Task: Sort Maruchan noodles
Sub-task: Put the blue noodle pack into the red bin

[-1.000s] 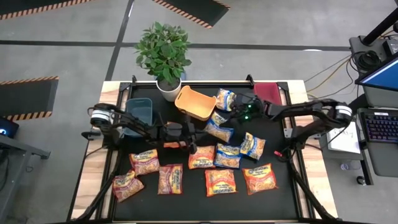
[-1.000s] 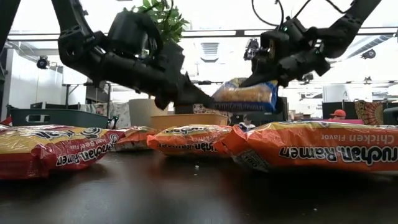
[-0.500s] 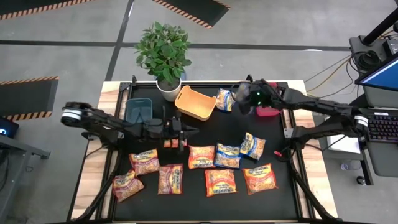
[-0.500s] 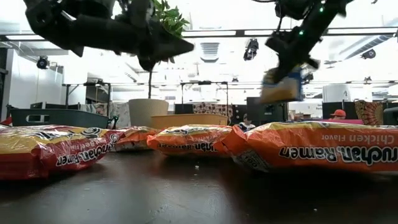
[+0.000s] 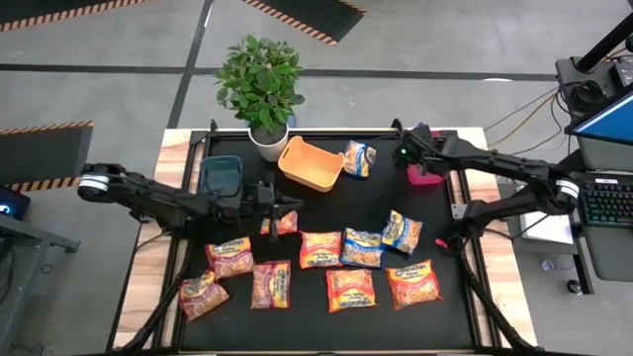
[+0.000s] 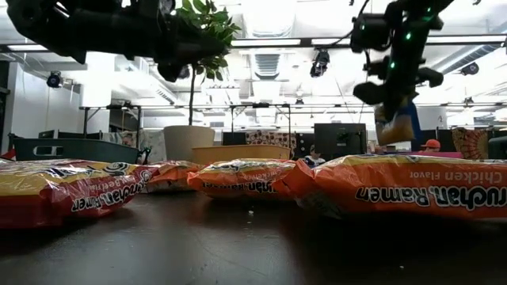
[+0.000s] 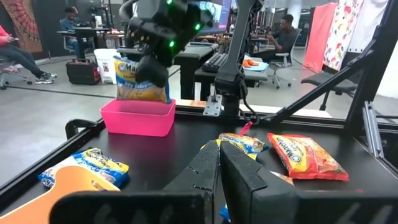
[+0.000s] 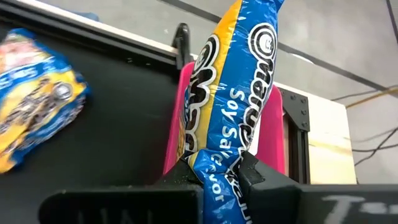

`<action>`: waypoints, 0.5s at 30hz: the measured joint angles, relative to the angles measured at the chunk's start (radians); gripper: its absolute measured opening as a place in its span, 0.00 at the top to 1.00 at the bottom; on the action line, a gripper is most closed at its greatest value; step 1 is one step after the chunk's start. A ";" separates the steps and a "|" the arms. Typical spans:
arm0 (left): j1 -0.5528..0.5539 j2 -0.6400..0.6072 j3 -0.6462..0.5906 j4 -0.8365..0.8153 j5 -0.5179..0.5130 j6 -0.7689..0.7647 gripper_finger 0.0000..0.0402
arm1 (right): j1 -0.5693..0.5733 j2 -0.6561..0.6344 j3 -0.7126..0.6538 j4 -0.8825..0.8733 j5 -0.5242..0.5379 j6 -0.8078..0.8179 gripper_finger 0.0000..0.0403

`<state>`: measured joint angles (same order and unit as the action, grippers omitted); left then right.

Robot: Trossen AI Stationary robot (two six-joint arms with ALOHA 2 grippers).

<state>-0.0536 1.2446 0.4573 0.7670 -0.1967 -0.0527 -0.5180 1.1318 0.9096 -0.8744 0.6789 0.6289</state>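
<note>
Change since a second ago: right gripper (image 5: 405,154) has carried the blue-and-yellow noodle packet (image 8: 233,118) from table centre to above the pink bin (image 7: 138,117).
Right arm: stretched over the far right corner, fingers clamped on the hanging packet.
Left gripper (image 5: 282,205): closed, empty, mid-table above the other packets (image 5: 351,288).

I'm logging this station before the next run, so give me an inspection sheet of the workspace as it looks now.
Surface: black table top, wooden side strips.
Job's things: ramen packets lie flat across the table; one blue packet hangs over the pink bin.
Clutter: orange bin, teal bin, potted plant.
Grippers: right gripper shut on the blue packet; left gripper shut, raised mid-table, empty as far as visible.
Cables: cables on the floor, right of the table.
Surroundings: people seated at desks beyond; laptop at right.
</note>
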 joint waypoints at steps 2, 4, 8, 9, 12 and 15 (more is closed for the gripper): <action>0.000 -0.002 0.000 0.001 0.000 -0.003 1.00 | -0.031 0.014 -0.013 0.037 0.002 0.000 0.97; 0.000 -0.002 -0.001 0.000 -0.001 -0.010 1.00 | -0.063 0.029 -0.024 0.078 -0.001 0.000 0.97; 0.000 -0.002 -0.002 -0.009 -0.002 -0.012 1.00 | -0.113 0.066 -0.047 0.156 -0.006 -0.030 0.97; 0.000 -0.002 -0.002 -0.010 -0.002 -0.012 1.00 | -0.123 0.078 -0.048 0.164 -0.006 -0.036 0.97; 0.000 -0.003 -0.002 -0.019 -0.002 -0.017 1.00 | -0.144 0.116 -0.048 0.176 -0.006 -0.044 0.97; 0.000 -0.003 -0.002 -0.025 -0.002 -0.018 1.00 | -0.149 0.162 -0.049 0.188 -0.006 -0.047 0.97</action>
<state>-0.0536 1.2419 0.4553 0.7418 -0.1989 -0.0704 -0.6674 1.2937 0.8610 -0.6866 0.6727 0.5823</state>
